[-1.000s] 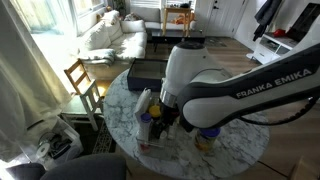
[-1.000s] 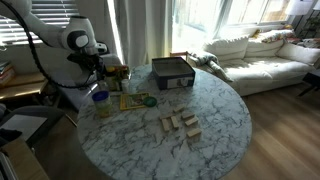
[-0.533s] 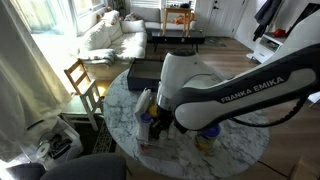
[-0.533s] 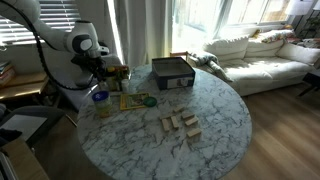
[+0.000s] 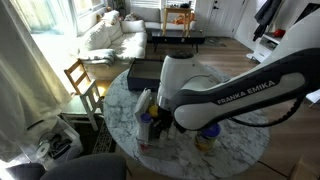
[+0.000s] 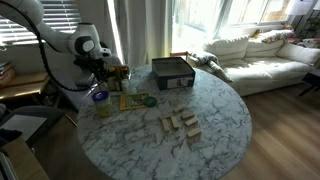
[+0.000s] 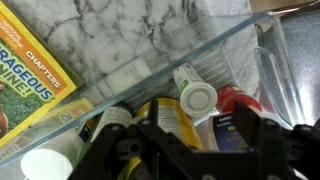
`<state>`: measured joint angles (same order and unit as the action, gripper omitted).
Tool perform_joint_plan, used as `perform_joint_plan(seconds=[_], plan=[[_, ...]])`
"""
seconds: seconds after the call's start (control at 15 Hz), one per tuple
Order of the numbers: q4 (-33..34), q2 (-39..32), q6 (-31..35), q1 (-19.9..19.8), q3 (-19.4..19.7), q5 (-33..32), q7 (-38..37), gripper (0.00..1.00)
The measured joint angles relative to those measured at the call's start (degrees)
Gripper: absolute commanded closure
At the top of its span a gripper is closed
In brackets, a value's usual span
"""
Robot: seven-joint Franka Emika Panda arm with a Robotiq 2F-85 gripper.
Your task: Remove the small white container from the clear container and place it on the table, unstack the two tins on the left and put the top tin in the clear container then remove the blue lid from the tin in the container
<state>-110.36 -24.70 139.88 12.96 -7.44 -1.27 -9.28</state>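
Note:
The blue lid (image 6: 100, 96) sits on the top tin beside the clear container (image 6: 100, 108), near the edge of the table (image 6: 220, 110). It also shows in an exterior view (image 5: 208, 130), partly behind my arm. My gripper (image 7: 205, 145) is open and holds nothing. It hangs over a clear-walled bin (image 7: 200, 50) of bottles, with a yellow bottle (image 7: 165, 120) and a blue-labelled one between its fingers. In an exterior view the gripper (image 6: 105, 72) is behind the clear container. I cannot make out the lidless tin or the small white container for certain.
A yellow magazine (image 7: 30, 70) lies beside the bin, also seen in an exterior view (image 6: 130, 101). A dark rectangular box (image 6: 172, 72) stands at the table's far side. Several wooden blocks (image 6: 180, 125) lie mid-table. A wooden chair (image 5: 82, 80) stands next to the table.
My arm has shifted slightly over the bin. Nothing on the table has moved.

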Motion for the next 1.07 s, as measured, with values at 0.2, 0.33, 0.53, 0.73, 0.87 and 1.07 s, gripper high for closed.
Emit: perform_joint_plan(seconds=[0.2,0.33,0.53,0.73,0.87,1.07], plan=[[0.16,-0.56,-0.44,0.02,0.09,0.00,-0.09,0.31],[0.21,-0.86,-0.61,0.10,0.08,0.00,-0.11,0.45],[0.35,-1.25,-0.73,0.23,0.08,0.00,-0.12,0.71],[0.60,-1.44,-0.93,0.31,0.08,0.00,-0.14,0.87],[0.75,-1.46,-1.29,0.33,0.08,0.00,-0.14,0.87],[1.24,-1.18,-2.76,0.36,0.08,0.00,-0.15,0.87]])
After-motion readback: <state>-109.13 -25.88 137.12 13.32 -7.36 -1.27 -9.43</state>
